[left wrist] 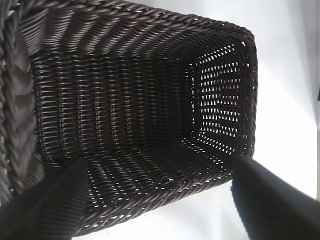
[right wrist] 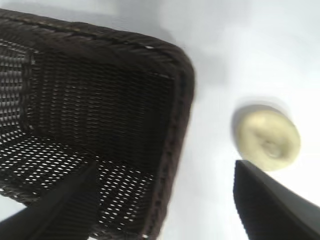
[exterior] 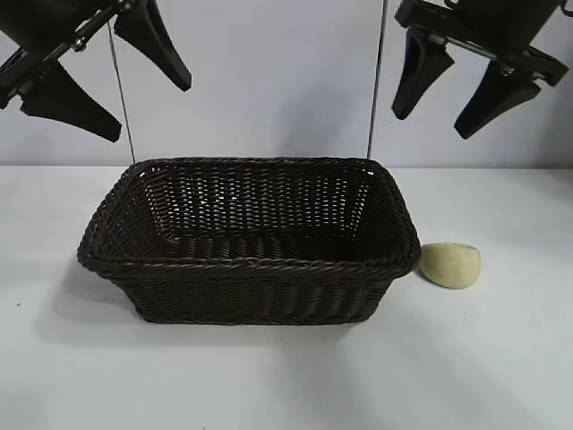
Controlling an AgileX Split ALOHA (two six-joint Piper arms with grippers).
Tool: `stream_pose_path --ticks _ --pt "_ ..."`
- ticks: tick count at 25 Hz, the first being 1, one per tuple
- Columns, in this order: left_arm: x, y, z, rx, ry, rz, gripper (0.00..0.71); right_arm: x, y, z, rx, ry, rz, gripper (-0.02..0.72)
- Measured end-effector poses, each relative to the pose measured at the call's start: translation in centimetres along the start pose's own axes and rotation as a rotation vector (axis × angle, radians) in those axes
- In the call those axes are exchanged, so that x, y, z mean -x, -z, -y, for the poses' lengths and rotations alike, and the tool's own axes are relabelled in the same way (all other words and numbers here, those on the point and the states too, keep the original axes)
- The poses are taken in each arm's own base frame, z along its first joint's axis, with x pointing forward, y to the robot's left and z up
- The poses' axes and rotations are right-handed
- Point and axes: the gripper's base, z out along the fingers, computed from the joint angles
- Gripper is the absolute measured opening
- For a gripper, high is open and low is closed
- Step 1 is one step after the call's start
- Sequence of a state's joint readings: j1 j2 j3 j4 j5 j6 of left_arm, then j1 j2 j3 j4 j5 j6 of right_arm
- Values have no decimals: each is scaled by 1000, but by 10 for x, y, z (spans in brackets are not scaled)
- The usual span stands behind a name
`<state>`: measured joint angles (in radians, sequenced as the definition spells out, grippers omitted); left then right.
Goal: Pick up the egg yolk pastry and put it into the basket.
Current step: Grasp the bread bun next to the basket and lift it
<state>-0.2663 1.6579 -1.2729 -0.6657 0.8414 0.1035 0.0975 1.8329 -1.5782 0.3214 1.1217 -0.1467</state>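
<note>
**Pastry on the table, both grippers high above it**

The egg yolk pastry lies on the white table, just beside the right end of the basket, outside the rim. The right gripper hangs in the air well above the pastry, a little toward the basket side, with its fingers spread wide and nothing between them. In the right wrist view the pastry shows below, near one dark finger. The left gripper hangs over the left end of the basket, also spread wide and empty.
</note>
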Motion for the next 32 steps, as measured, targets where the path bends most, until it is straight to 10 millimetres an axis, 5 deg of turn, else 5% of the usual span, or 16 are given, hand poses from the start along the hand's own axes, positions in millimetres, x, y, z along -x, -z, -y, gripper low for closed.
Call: stream_pose_path --ticks 8,15,32 --pt "1 0 -1 11 -10 6 571 -14 -3 34 -102 -32 -94 537" --pt "0 0 -1 14 -13 -1 571 -32 -47 49 -117 -65 -161 537" --pt "-2 0 -1 14 -14 -19 571 -31 -134 73 -88 -181 -183 537"
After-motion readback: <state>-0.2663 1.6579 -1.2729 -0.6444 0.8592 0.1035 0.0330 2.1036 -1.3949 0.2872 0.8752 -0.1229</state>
